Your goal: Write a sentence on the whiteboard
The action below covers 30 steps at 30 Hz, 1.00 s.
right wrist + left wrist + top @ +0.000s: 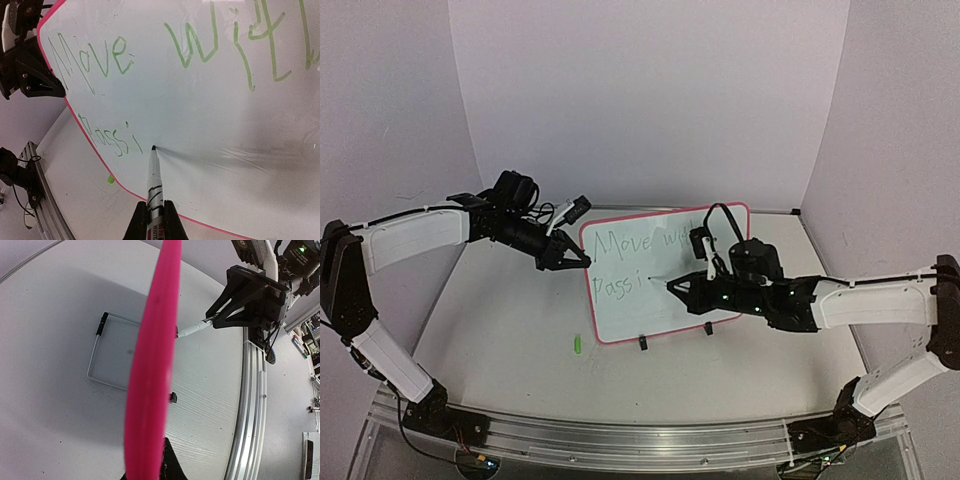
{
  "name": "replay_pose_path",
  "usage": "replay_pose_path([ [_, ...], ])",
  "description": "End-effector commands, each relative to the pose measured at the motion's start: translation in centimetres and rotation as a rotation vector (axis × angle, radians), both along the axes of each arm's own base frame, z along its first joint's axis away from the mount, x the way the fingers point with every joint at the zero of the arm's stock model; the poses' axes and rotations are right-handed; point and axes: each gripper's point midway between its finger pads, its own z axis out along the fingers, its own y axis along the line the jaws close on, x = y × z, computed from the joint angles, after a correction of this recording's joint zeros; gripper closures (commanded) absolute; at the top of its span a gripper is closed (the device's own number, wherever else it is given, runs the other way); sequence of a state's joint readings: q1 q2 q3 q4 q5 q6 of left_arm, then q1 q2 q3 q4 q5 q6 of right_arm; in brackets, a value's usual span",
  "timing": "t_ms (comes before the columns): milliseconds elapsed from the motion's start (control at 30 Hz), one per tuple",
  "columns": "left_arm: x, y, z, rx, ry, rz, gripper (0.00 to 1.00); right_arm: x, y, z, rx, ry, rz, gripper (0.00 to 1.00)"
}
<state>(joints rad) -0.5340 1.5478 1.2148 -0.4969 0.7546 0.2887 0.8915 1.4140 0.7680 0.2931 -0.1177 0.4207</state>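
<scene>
Just past sentence point(182, 64), marker point(154, 182) in right tool point(155, 212) touches whiteboard point(210, 130).

Pale lavender walls point(640, 100); grey tabletop point(500, 330); aluminium rail point(620, 432).

Lighting's bright, soft and even, with a faint lilac cast on the walls behind the whiteboard point(665, 295). From the top camera there are only weak, fuzzy shadows on the table point(510, 340) just below the whiteboard, and the green sentence point(623, 243) looks faint and mushy. On the left wrist cam the pink frame point(152, 365) is a blurry smear. A broad grey shadow lies left of it, and the rail point(250, 405) to its right is bowed by the lens. Right wrist cam is sharpest, with whitish glare along the whiteboard's top and a smeary dark streak right of the marker point(154, 185) tip.
</scene>
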Motion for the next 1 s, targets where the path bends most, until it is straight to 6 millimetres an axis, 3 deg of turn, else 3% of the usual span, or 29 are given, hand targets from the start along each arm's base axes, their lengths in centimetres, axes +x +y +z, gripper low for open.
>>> replay_pose_path([
  [0, 0.4, 0.4, -1.6, 0.068, -0.022, 0.018, 1.00, 1.6, 0.5, 2.6, 0.046, -0.059, -0.030, 1.00],
  [333, 0.5, 0.4, -1.7, 0.070, -0.021, 0.019, 1.00, 1.1, 1.5, 1.1, 0.033, -0.012, 0.024, 1.00],
  [600, 0.5, 0.4, -1.8, 0.072, -0.019, 0.019, 1.00, 0.5, 0.3, -0.6, 0.013, 0.032, -0.004, 1.00],
  [967, 0.5, 0.4, -1.8, 0.072, -0.019, 0.018, 1.00, 1.1, -0.4, 1.6, 0.024, -0.027, -0.047, 1.00],
])
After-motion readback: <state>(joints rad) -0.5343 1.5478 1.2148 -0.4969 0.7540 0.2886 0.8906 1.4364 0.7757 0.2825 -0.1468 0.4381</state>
